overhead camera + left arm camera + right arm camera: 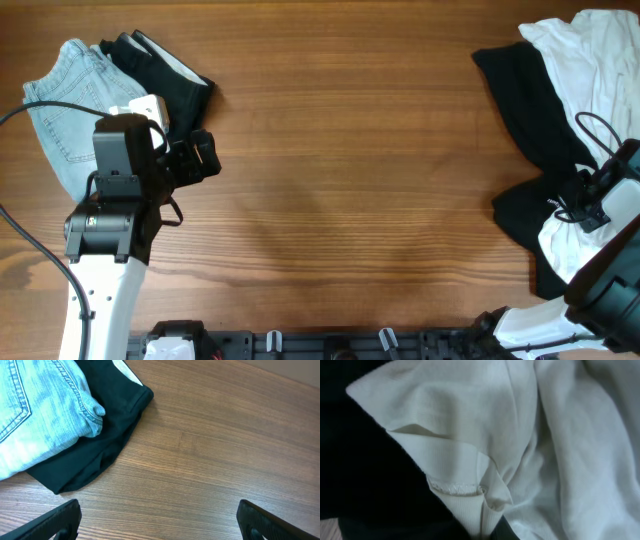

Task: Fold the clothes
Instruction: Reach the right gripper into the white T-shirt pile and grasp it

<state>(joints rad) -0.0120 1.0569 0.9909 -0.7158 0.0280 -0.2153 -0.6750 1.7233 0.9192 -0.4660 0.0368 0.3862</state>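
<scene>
A heap of clothes lies at the right edge: a white garment (600, 50) over and beside a black garment (540, 110). My right gripper (585, 205) is down in this heap. In the right wrist view its dark fingers (487, 532) pinch a gathered fold of the white ribbed fabric (560, 435), with black cloth (360, 460) to the left. My left gripper (205, 155) is open and empty over bare table, just below a folded stack; its fingers stand wide apart in the left wrist view (157, 520).
At the far left, light blue jeans (65, 90) lie on a folded black garment (170, 75); both also show in the left wrist view, jeans (40, 410) on black cloth (110, 435). The wooden table (350, 180) spans the middle.
</scene>
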